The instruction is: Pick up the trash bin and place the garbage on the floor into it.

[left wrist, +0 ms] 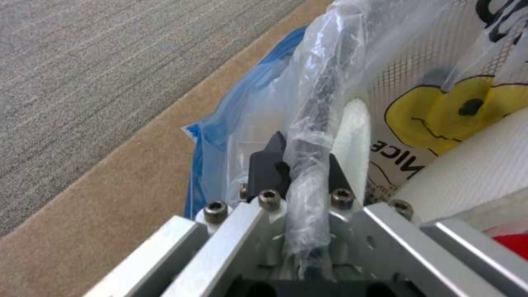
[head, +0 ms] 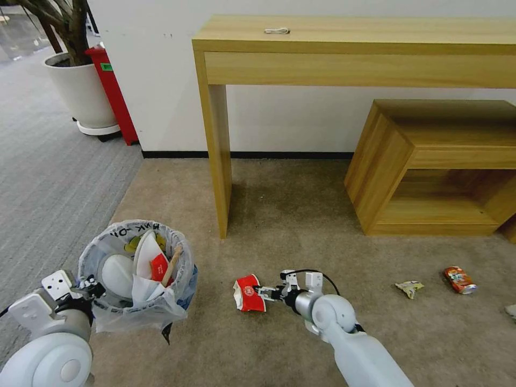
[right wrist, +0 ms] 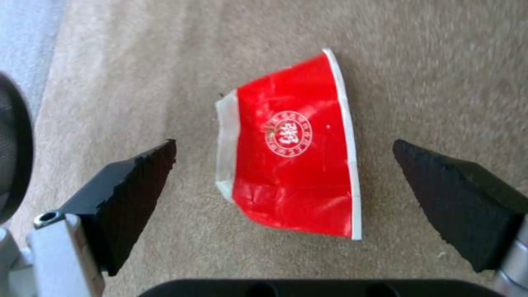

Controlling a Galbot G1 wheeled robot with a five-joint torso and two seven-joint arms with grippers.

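My right gripper (right wrist: 283, 173) hangs spread wide at lower centre, jaws straddling the flattened red paper cup (right wrist: 291, 148) on the beige carpet (head: 301, 215), lined up, I judge, to pinch it. At lower left my left gripper (left wrist: 300, 169) is clamped on the bagged rim of the trash bin (head: 137, 269), holding it up near the cup for a short drop. A crushed can (head: 459, 280) and wrapper (head: 409, 288) lie at right.

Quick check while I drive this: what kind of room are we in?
Probably an office or lobby corner: a wooden console table and low wooden cabinet stand against a white wall, carpet covers the floor, and a potted plant stands beside a red box.
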